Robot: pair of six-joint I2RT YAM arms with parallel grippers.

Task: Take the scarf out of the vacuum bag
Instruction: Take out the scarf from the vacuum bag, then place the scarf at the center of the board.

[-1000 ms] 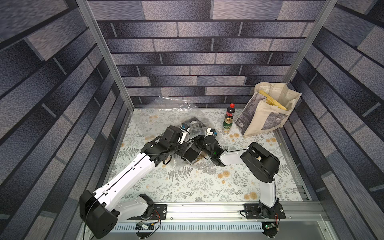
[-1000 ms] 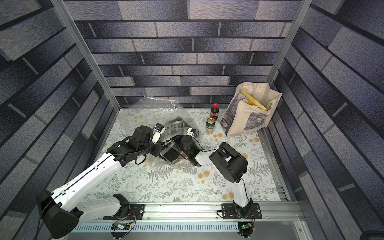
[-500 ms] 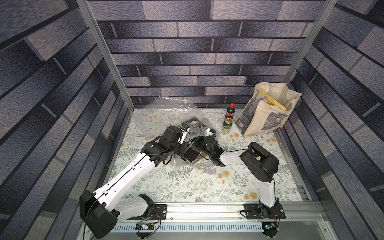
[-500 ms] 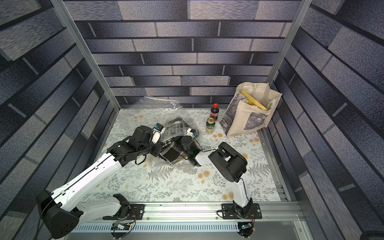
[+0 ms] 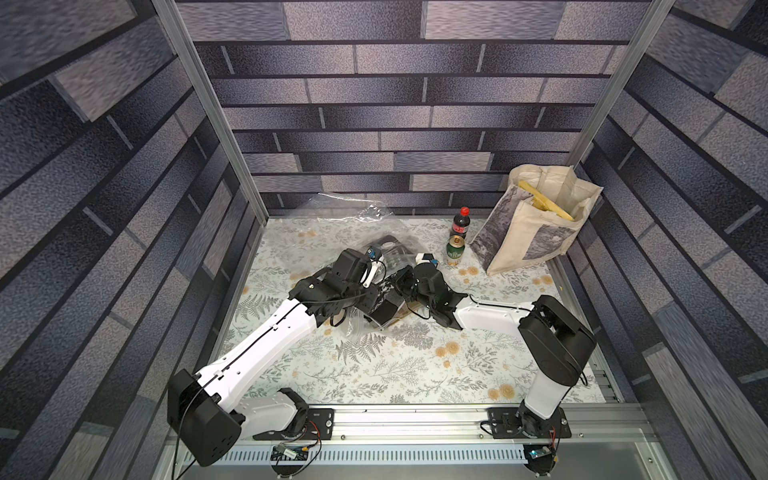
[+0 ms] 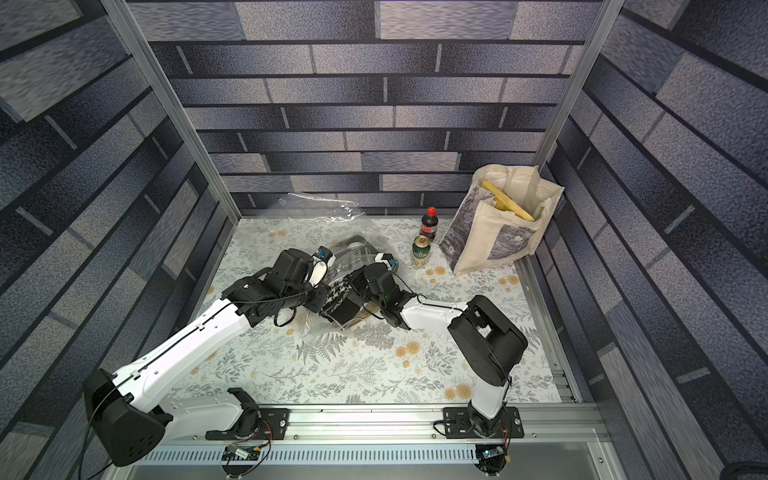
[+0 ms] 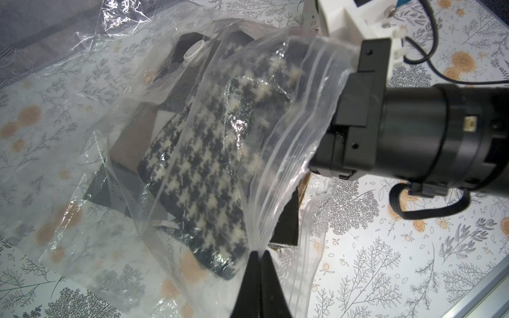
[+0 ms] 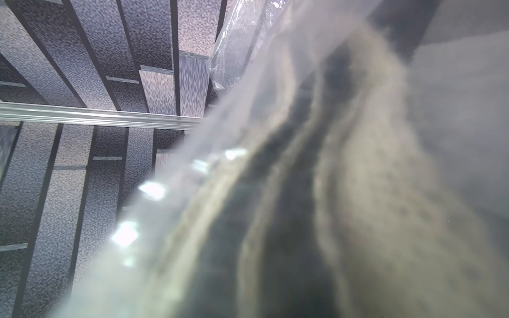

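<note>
Your bench [image 5: 415, 374] wore a fern-and-flower print. On it you had the vacuum bag [image 5: 353, 328], spread from the centre out toward 11 o'clock. At 1 o'clock a dark bottle [image 5: 460, 222] stood upright with a green can [image 5: 454, 251] just beside it. A canvas tote [image 5: 528, 237] sat at 2 o'clock.

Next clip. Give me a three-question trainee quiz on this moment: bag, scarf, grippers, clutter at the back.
1. True or false: the scarf lies wholly outside the vacuum bag.
2. The left gripper pinches: A the bag's zip rim; B the scarf; C nothing.
3. What stands beside the green can, nearer the back wall?
Key: 1 false. 2 A. 3 the cola bottle.
</note>
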